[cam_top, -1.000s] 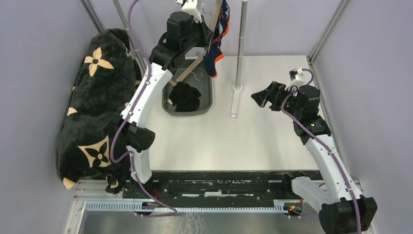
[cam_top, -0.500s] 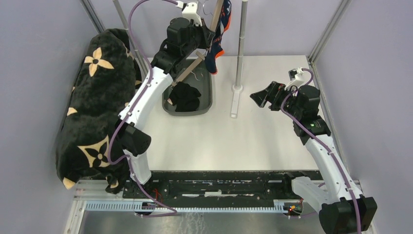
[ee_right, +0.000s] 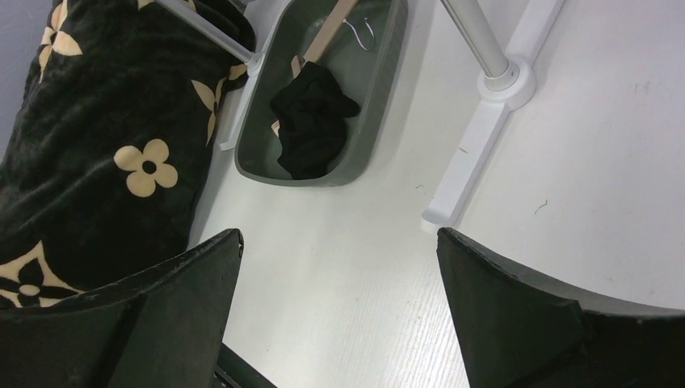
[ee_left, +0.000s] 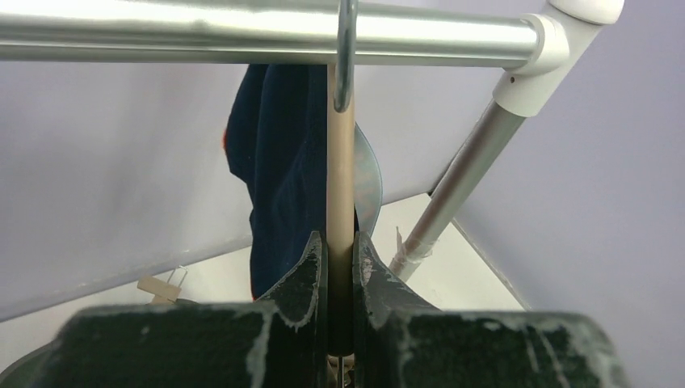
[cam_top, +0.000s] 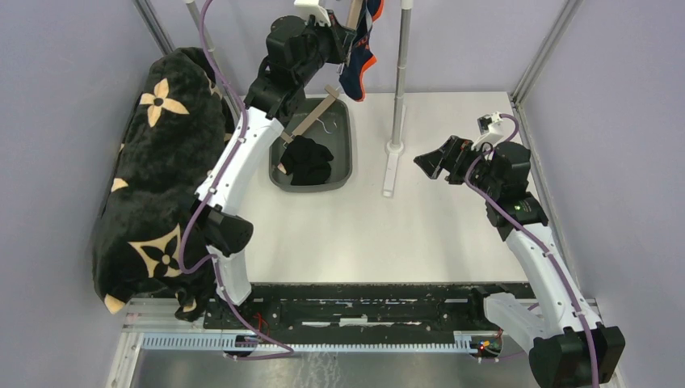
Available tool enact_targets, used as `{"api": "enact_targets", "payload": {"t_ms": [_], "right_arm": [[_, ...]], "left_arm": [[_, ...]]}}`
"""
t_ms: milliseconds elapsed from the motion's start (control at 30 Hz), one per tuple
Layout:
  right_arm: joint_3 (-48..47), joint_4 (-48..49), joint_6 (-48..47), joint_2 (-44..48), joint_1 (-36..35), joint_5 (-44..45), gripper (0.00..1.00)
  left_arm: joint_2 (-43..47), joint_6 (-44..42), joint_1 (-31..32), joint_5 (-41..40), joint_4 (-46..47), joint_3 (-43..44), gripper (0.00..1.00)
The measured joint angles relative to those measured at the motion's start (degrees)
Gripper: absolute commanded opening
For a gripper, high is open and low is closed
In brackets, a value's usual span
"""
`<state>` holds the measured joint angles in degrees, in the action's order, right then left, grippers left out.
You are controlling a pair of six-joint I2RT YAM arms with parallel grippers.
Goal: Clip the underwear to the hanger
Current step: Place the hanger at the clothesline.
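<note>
Higher than a second ago, the left arm has carried the hanger (ee_left: pixel 340 162) and its underwear (ee_left: pixel 279 178) up and back, so that in the overhead view they now reach the top edge of the picture. The underwear, navy with orange trim, hangs on the far side of the wooden hanger, well above the counter (cam_top: pixel 363 234); how it is fastened to the hanger is hidden. The left claw (ee_left: pixel 340 239) is pressed together on the hanger's wooden bar, one finger on each side of the wood. Above it the metal hook (ee_left: pixel 346 65) crosses in front of the horizontal rail (ee_left: pixel 202 32) of the clothes rack; whether it bears on the rail I cannot tell.

The rack's upright pole (cam_top: pixel 400 73) stands just right of the underwear, its white foot (cam_top: pixel 390 170) on the counter. Below the raised arm sits a grey-green bin (cam_top: pixel 341 158), holding a crumpled black garment (cam_top: pixel 307 159) and a second wooden hanger (cam_top: pixel 311 120) that leans against the bin's far end.

The right claw (cam_top: pixel 428 160) has not shifted: it hovers over the counter right of the rack's foot, fingers spread wide, holding nothing. A black plush blanket (cam_top: pixel 153 178) with beige flower shapes is bunched along the left side.
</note>
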<state>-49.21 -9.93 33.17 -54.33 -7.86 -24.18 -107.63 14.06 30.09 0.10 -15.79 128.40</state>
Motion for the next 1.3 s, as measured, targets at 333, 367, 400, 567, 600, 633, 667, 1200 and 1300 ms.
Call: {"api": "enact_targets", "payload": {"t_ms": [333,367,400,567,600,633,667,1200,1300], "right_arm": [[0.35,0.02,0.0,0.42,0.0,-0.37,0.98],[0.35,0.04,0.0,0.44,0.0,-0.39,0.98],[0.35,0.04,0.0,0.46,0.0,-0.42,0.98],[0.37,0.04,0.0,0.5,0.0,-0.72,0.98],[0.37,0.04,0.0,0.5,0.0,-0.81,0.98],[0.37,0.04,0.0,0.52,0.0,-0.85,0.98],[0.37,0.04,0.0,0.52,0.0,-0.9,0.98],[0.39,2.16,0.22,0.26,0.0,-1.77,0.98],[0.39,2.16,0.15,0.26,0.0,-1.75,0.99]], "left_arm": [[-7.74,-0.61,0.0,0.07,0.11,7.48,0.03],[-8.22,-0.61,0.0,0.07,0.09,7.82,0.03],[-8.7,-0.63,0.0,0.07,0.11,7.98,0.03],[-10.47,-0.66,0.0,0.04,0.07,8.66,0.03],[-10.82,-0.66,0.0,0.04,0.22,8.96,0.03],[-11.08,-0.66,0.0,0.04,0.37,9.27,0.03],[-11.17,-0.68,0.0,0.04,0.33,9.44,0.03],[-9.94,-1.95,0.0,0.09,0.9,9.4,0.67],[-7.48,-1.95,0.0,0.07,0.83,7.91,0.67]]}}
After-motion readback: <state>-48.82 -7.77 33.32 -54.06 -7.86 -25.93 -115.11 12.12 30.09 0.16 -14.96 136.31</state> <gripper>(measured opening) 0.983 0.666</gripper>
